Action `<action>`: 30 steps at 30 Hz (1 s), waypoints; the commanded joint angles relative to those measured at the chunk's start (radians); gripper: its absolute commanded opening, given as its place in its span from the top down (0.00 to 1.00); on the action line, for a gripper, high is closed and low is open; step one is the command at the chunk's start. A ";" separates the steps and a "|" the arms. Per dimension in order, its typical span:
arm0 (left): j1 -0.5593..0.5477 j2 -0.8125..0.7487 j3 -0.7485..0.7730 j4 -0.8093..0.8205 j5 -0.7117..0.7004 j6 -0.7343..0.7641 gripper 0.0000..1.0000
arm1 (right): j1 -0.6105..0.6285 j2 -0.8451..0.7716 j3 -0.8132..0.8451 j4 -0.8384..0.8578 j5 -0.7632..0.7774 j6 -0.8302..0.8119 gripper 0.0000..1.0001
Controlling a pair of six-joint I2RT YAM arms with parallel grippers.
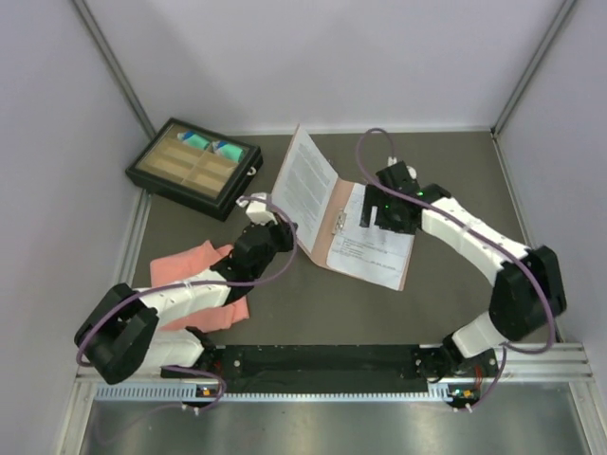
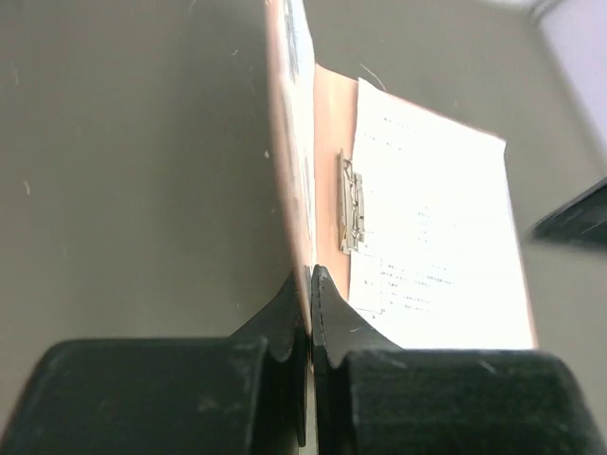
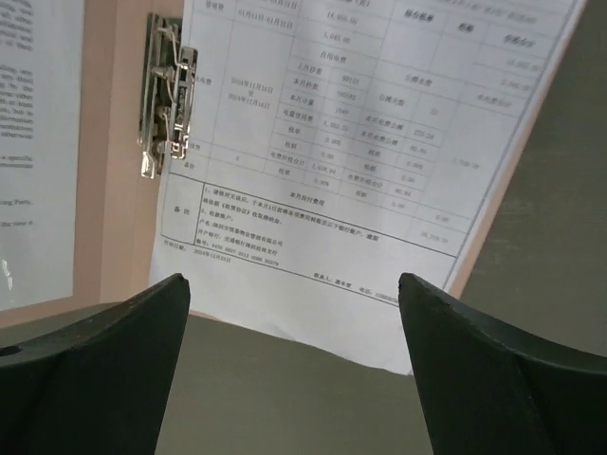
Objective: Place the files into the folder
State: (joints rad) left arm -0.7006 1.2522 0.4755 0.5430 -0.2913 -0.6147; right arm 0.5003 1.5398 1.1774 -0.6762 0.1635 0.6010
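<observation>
- salmon-pink card folder (image 3: 104,142): matt, smooth.
- white paper sheet w/ table print (image 3: 379,123) & white paper sheet w/ dense text (image 1: 302,185): smooth, slight sheen.
- silver metal clip (image 3: 166,95): shiny, polished.
- dark grey desk (image 1: 379,313): matt, fine specks.
- salmon-pink folded cloth (image 1: 180,263): soft-looking, matt.
- right gripper (image 3: 292,284), black plastic: dull, smooth.
</observation>
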 commanded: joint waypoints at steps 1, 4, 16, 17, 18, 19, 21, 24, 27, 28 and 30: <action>-0.107 0.007 0.139 -0.168 -0.078 0.367 1.00 | -0.094 -0.176 -0.039 -0.043 0.005 -0.067 0.09; -0.183 0.047 0.189 -0.224 -0.130 0.472 1.00 | -0.190 -0.265 -0.100 -0.033 -0.047 -0.093 0.06; -0.534 0.501 0.538 -0.489 -0.419 0.690 0.96 | -0.496 -0.412 -0.234 -0.017 -0.239 -0.191 0.06; -0.543 0.516 0.575 -0.508 -0.372 0.684 0.89 | -0.529 -0.412 -0.239 -0.017 -0.242 -0.199 0.06; -0.556 0.529 0.584 -0.514 -0.335 0.675 0.78 | -0.539 -0.414 -0.242 -0.014 -0.252 -0.205 0.06; -0.557 0.542 0.595 -0.535 -0.240 0.638 0.55 | -0.549 -0.412 -0.245 -0.011 -0.260 -0.208 0.06; -0.559 0.538 0.626 -0.607 -0.159 0.581 0.41 | -0.559 -0.406 -0.257 -0.003 -0.280 -0.216 0.06; -0.559 0.465 0.604 -0.600 0.054 0.514 0.15 | -0.559 -0.392 -0.272 0.015 -0.342 -0.227 0.05; -0.556 0.369 0.580 -0.583 0.259 0.458 0.04 | -0.543 -0.395 -0.318 0.081 -0.436 -0.234 0.01; -0.554 0.315 0.572 -0.578 0.286 0.432 0.04 | -0.507 -0.392 -0.323 0.084 -0.426 -0.240 0.01; -0.544 0.258 0.543 -0.565 0.381 0.411 0.03 | -0.451 -0.371 -0.317 0.072 -0.366 -0.254 0.01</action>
State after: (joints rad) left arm -1.2560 1.6913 1.0454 -0.0612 -0.1806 -0.1085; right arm -0.0261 1.1564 0.8623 -0.6533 -0.1860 0.3882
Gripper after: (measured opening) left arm 0.962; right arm 0.986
